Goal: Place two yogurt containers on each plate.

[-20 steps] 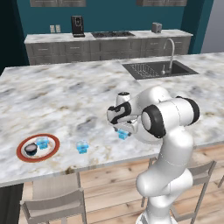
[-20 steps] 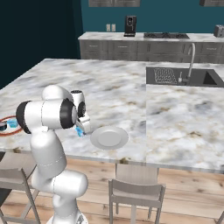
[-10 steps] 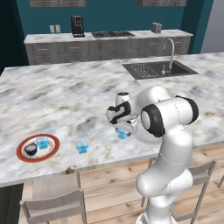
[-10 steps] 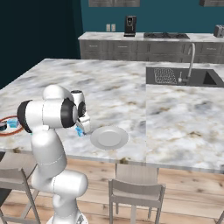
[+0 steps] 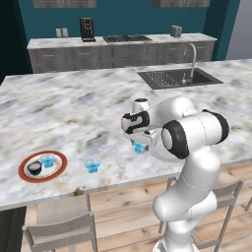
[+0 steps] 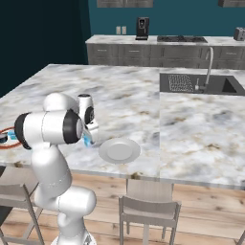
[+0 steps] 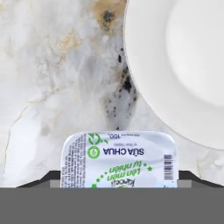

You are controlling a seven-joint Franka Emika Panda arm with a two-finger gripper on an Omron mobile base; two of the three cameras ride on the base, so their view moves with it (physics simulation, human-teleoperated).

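Since a second ago the gripper [image 7: 119, 179] has closed onto a blue yogurt cup [image 5: 140, 147], arm slightly raised.
The jaws pinch the cup's sides just beside the plain white plate [image 6: 119, 150]; another blue cup [image 5: 92, 165] sits on the marble counter [image 5: 78, 108], and a blue [image 5: 47, 160] and a black cup [image 5: 34, 168] sit on the orange-rimmed plate [image 5: 55, 172].

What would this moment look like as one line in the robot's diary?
gripper: shut on yogurt cup | grey plate: beside, bare | red plate: two cups | spare cup: counter

yogurt cup [image 7: 119, 159]: between hand's tips | white plate [image 7: 183, 65]: beside it, apart | marble counter [image 7: 52, 74]
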